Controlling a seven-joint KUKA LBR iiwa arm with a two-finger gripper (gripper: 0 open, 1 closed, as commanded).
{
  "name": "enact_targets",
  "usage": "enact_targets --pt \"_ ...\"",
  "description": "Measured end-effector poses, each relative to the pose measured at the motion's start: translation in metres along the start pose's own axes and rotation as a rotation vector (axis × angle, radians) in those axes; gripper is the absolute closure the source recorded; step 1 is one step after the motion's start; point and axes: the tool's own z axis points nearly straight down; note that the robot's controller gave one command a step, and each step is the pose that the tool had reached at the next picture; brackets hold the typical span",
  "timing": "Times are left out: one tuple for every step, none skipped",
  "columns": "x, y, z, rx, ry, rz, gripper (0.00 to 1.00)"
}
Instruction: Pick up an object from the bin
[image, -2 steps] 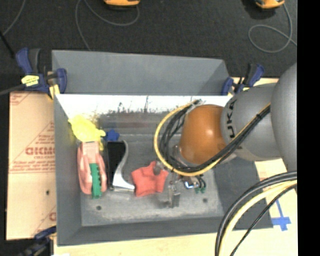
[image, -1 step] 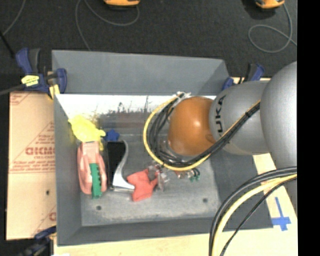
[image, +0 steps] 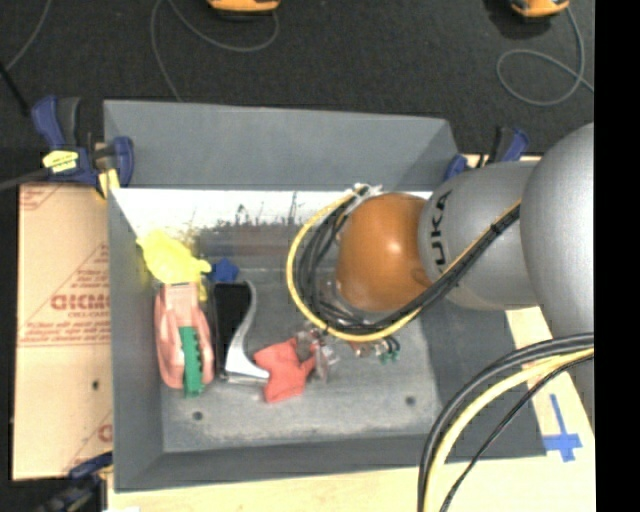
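Red crumpled piece (image: 283, 372) lies at 6 o'clock in the bin (image: 350, 410). My gripper (image: 322, 352) sits at its 3 o'clock, presumably to grasp it. I cannot tell whether it is apart or closed.

Bin (image: 350, 410): red lump (image: 283, 372), pink toy (image: 172, 325), yellow lump (image: 170, 258), black scoop (image: 230, 310).

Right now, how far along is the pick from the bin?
Done: the hand sits low in the bin, right beside the red lump at the front. In hand: the grasp, which I can't confirm. Left: lifting it clear of the bin.
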Motion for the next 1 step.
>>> enact_targets --pt "-0.0023 -0.0021 0.0003 0.001 -0.001 -0.009 1.0"
